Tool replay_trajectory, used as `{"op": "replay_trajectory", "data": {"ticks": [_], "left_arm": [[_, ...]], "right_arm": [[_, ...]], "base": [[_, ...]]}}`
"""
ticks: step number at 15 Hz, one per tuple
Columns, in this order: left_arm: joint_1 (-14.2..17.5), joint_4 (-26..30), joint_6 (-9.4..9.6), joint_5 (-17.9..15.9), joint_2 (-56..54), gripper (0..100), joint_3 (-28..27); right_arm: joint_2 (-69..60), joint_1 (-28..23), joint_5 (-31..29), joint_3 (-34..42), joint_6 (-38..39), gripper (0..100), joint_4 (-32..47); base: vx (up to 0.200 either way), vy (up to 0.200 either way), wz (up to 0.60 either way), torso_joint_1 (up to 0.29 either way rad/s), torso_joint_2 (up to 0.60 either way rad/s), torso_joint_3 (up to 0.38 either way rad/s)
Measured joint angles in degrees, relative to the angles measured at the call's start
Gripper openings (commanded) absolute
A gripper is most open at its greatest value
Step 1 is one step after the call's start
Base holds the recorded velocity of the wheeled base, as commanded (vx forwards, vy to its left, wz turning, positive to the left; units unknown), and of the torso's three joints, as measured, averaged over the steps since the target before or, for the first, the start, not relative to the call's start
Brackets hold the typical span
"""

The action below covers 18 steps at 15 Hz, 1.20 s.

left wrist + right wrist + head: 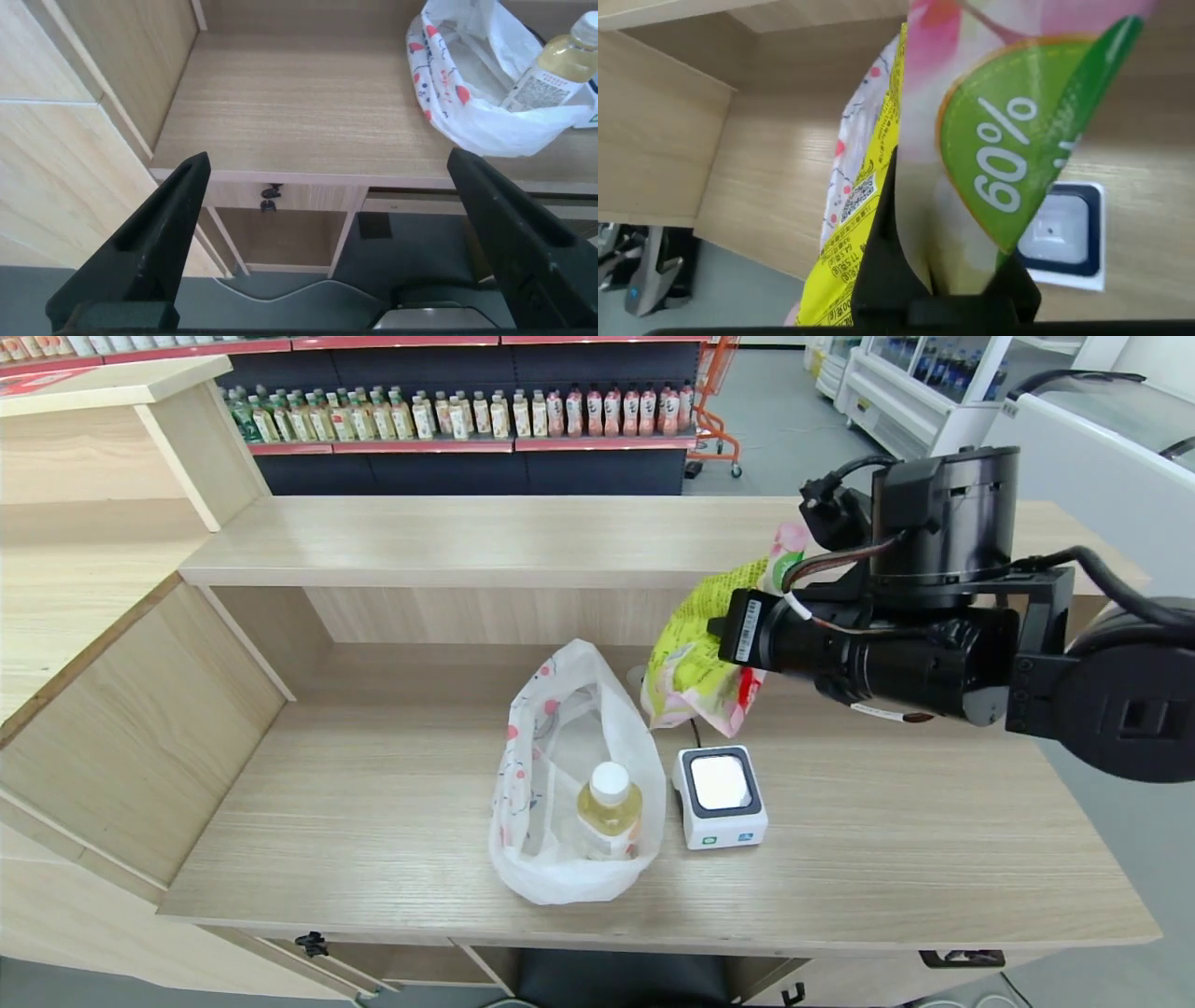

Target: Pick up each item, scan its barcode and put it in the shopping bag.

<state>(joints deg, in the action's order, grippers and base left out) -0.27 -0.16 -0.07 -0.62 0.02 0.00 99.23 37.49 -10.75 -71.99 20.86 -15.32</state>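
Right gripper (943, 271) fingers clamp yellow-green plastic snack packet (695, 653) above white cube scanner (721, 784); left gripper (329, 163) fingers wide. Scan step likely over: put packet in shopping bag.

Bottle (609, 807) in shopping bag (525, 863); scanner (720, 795) just right, packet (693, 658) seemingly above.

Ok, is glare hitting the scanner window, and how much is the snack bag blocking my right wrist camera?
Head view: the scanner window shows plain bright white; glare or its own light, I cannot tell which. Right wrist view: the snack bag covers the middle, and the scanner peeks out behind it with a duller window. Left wrist view: the shopping bag looks evenly lit.
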Motion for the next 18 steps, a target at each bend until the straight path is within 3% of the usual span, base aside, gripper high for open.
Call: {"op": "replay_trajectory", "data": {"ticks": [5,8,13,18], "left_arm": [[0.0,0.0,0.00,0.0,0.0,100,0.0],[0.0,0.0,-0.04,0.0,0.0,100,0.0],[0.0,0.0,-0.06,0.0,0.0,100,0.0],[0.0,0.0,-0.06,0.0,0.0,100,0.0]], "right_arm": [[7.3,-4.7,10.9,0.3,-8.0,0,-14.2],[11.2,-6.6,17.7,0.7,-10.9,0,-16.2],[14.2,-6.9,22.2,2.8,-14.8,0,-19.3],[18.6,-8.7,26.9,5.5,-18.2,0,-29.5]], "base": [[0.000,0.000,0.00,0.000,0.00,0.000],[0.000,0.000,0.00,0.000,0.00,0.000],[0.000,0.000,0.00,0.000,0.00,0.000],[0.000,0.000,0.00,0.000,0.00,0.000]]}}
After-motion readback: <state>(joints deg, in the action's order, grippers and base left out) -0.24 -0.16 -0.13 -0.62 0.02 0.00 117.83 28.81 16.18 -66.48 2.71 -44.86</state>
